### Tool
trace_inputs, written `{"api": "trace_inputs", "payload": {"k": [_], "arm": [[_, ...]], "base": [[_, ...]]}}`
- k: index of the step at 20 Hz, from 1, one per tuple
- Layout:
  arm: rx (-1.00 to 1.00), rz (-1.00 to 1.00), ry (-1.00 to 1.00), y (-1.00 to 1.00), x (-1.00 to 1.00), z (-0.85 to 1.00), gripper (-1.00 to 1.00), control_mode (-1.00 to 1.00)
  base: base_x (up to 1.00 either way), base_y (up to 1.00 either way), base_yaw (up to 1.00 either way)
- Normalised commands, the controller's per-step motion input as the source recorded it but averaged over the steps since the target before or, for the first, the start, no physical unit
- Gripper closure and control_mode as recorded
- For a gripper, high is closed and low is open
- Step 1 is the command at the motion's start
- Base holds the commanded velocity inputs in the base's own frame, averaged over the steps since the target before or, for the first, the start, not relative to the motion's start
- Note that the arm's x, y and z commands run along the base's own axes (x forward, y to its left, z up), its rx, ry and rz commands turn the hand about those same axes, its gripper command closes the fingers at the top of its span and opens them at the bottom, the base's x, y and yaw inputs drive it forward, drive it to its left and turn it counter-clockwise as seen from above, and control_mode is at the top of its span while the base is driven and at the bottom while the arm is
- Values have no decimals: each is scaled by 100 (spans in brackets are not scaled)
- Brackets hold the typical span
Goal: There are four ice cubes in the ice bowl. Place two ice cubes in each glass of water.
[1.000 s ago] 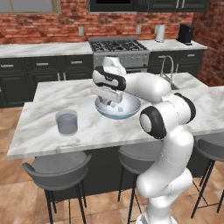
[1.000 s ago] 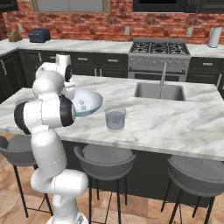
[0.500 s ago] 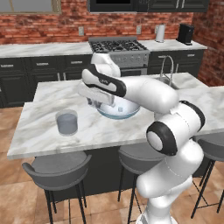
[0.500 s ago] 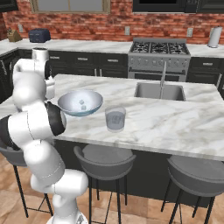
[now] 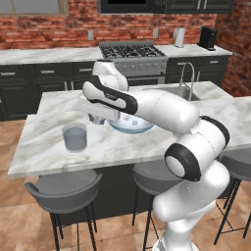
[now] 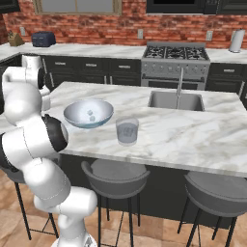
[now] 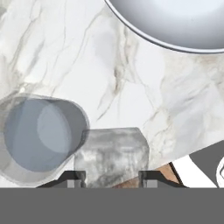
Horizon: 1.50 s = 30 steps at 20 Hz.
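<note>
Hand view — the hand (image 7: 108,181) grips an ice cube (image 7: 111,155) between its tips, beside a glass of water (image 7: 39,135) on the marble surface (image 7: 131,87); the ice bowl (image 7: 175,26) sits beyond.

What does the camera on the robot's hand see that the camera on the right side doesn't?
Hand view: a close look at the ice cube pinched in the gripper, with a glass of water just beside it.
Right base view: loose cubes lying inside the bowl, a second glass to the right of the bowl, plus the sink, stove and stools.
Both: the ice bowl and the marble counter.
</note>
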Motion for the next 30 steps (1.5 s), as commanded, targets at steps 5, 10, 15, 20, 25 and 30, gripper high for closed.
{"api": "trace_inputs", "payload": {"k": [5, 10, 15, 20, 25, 30], "arm": [[0, 12, 0, 26, 7, 1, 100, -100], [0, 10, 0, 47, 8, 0, 100, -100], [-1, 4, 0, 33, 37, 0, 100, -100], [-7, 0, 0, 10, 20, 0, 100, -100], [-11, 0, 0, 14, 11, 0, 100, -100], [-5, 0, 0, 27, 0, -3, 100, -100]], "base": [[0, 0, 0], [0, 0, 0], [0, 0, 0], [0, 0, 0], [0, 0, 0], [0, 0, 0]]}}
